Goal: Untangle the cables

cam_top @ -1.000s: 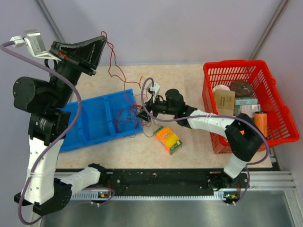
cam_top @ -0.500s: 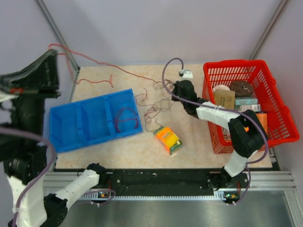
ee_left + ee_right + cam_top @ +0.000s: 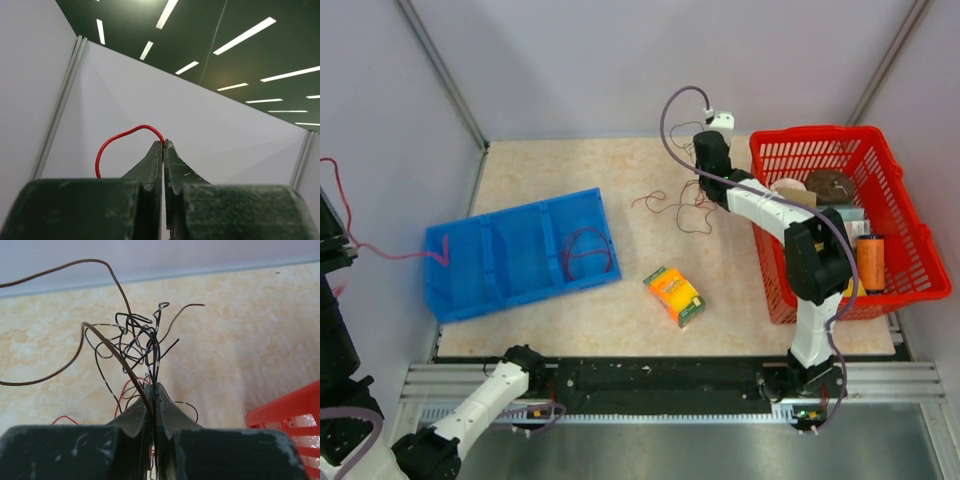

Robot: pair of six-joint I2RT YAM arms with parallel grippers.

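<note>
No text is legible; print on the orange-green box (image 3: 674, 295) is too small.

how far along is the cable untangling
Partly done. One thin red wire is stretched clear, pinched in the left fingers; a red loop lies apart in the blue plastic tray. The right fingers pinch a knotted clump of thin dark wires, which is left to separate.

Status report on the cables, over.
Left gripper shut on red cable, off far left. Right gripper shut on dark cable clump beside red basket. Red loop in blue bin. Nothing blocking.
</note>
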